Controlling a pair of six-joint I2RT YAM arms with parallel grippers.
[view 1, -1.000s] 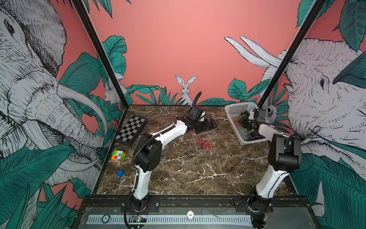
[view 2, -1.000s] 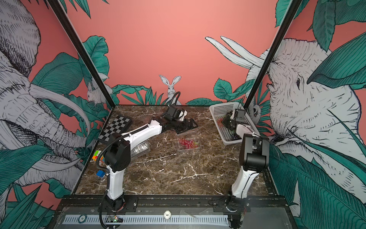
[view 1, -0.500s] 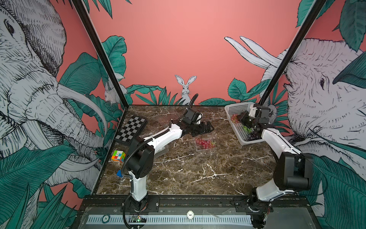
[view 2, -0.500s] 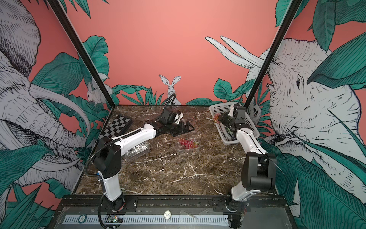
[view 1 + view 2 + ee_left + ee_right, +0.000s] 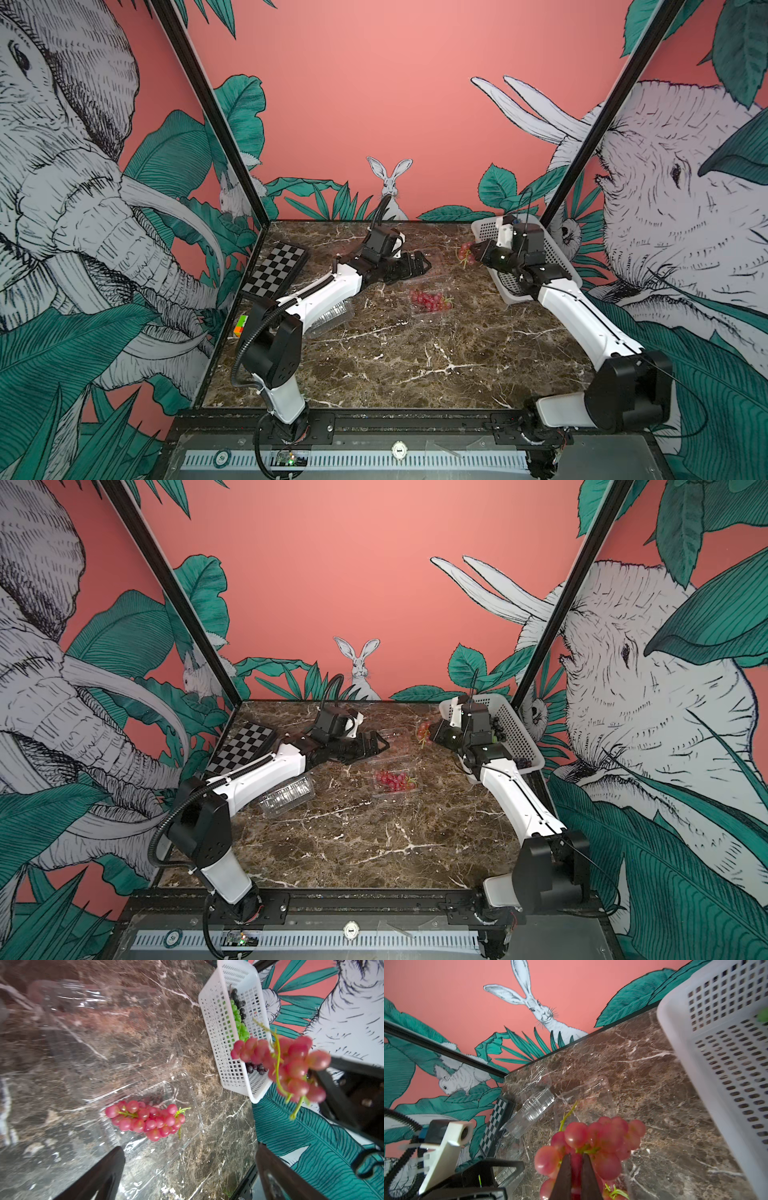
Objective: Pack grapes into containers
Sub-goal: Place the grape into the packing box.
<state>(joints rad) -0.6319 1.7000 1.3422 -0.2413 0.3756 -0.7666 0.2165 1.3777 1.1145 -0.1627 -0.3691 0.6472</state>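
Right claw (image 5: 576, 1159): tips pressed together on the stalk of a red grape bunch (image 5: 591, 1138), which hangs off the table (image 5: 395, 365). The white basket (image 5: 484, 226) is just behind this claw, with green grapes (image 5: 239, 1020) and dark grapes (image 5: 239, 1001) inside. The open lid of a clear container (image 5: 583, 1093) lies under and ahead of the held bunch.

Left claw (image 5: 190, 1149): fingers wide apart, nothing between them, well above the table. Just ahead of it is that open container (image 5: 195, 1109) with a packed red bunch (image 5: 145, 1120) in it. The held bunch is ahead of it, near.
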